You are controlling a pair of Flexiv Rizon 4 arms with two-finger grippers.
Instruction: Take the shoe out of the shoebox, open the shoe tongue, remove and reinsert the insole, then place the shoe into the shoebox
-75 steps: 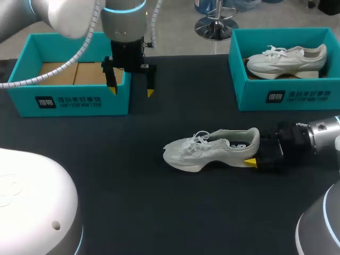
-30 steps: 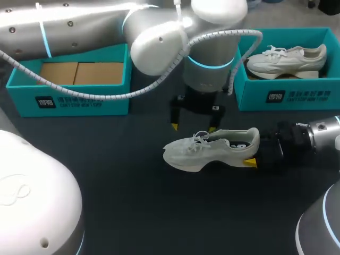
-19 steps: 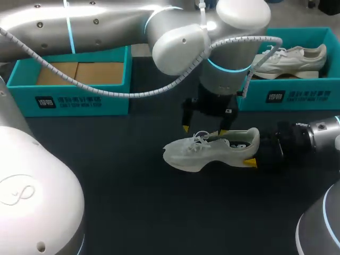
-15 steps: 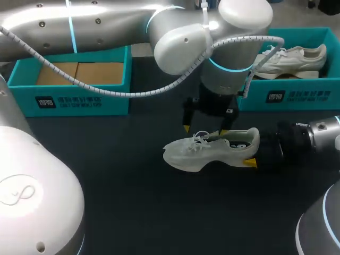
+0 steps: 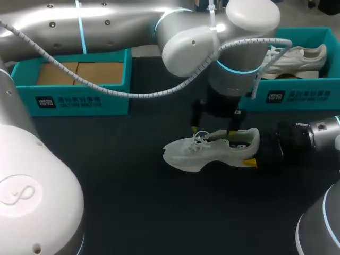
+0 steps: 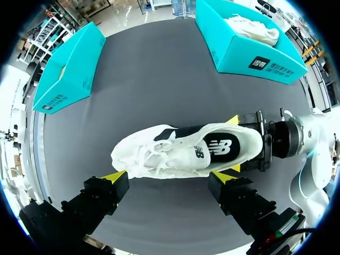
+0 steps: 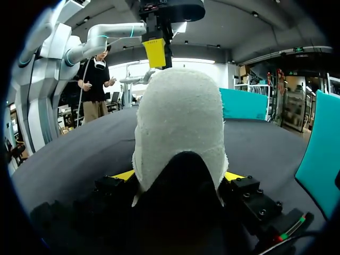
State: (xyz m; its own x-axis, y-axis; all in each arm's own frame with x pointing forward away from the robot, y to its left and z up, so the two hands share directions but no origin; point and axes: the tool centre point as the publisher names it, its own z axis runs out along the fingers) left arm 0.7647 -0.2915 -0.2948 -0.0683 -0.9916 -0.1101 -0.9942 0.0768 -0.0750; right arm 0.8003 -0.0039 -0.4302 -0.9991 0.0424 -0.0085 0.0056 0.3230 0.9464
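Dark matte table (image 5: pixel 133 212). Left teal shoebox (image 5: pixel 74 98) holds flat brown cardboard (image 5: pixel 79 74). Right teal shoebox (image 5: pixel 297 95) holds second white sneaker (image 5: pixel 297 56). White laced shoe (image 5: pixel 210 149) mid-table, its fuzzy rounded heel pinched by right gripper (image 7: pixel 179 176). Left gripper (image 6: pixel 169 176) above shoe, spread wide.

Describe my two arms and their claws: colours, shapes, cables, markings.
The left arm is thick, rounded silver-white tubing with glowing cyan rings at its joints and a white ribbed hose looping along it. The right arm shows a silver wrist with a cyan ring. The left claw and the right claw look alike: blocky black bodies, two black fingers, bright yellow wedge tips.
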